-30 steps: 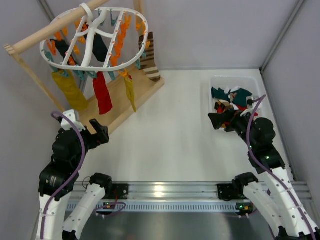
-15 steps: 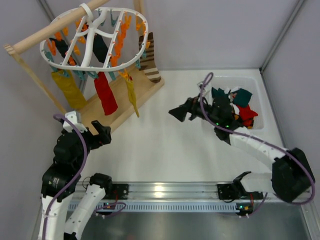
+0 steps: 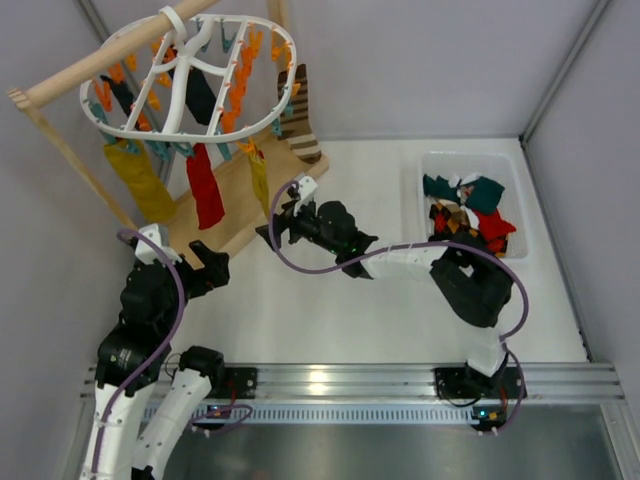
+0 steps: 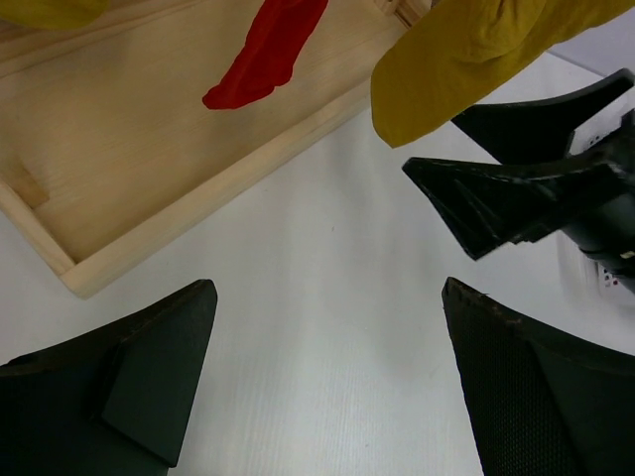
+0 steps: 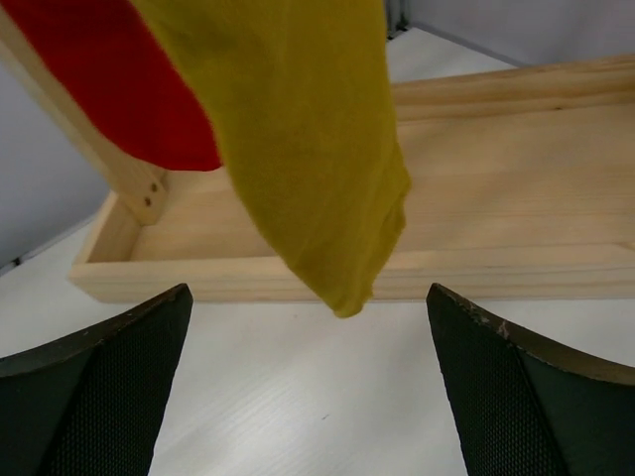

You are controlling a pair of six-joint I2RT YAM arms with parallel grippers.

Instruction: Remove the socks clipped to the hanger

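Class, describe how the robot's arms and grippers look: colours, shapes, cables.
Both the left arm and right arm have black joint housings, white links and a looping purple cable. The left gripper and right gripper each have two black wedge-shaped fingers with finely cross-hatched faces.

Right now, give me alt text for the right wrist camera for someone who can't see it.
An olive-yellow sock hangs just ahead of the open right hand, framed between its black fingers. A red sock hangs to its left, above a wooden stand base on the white table.
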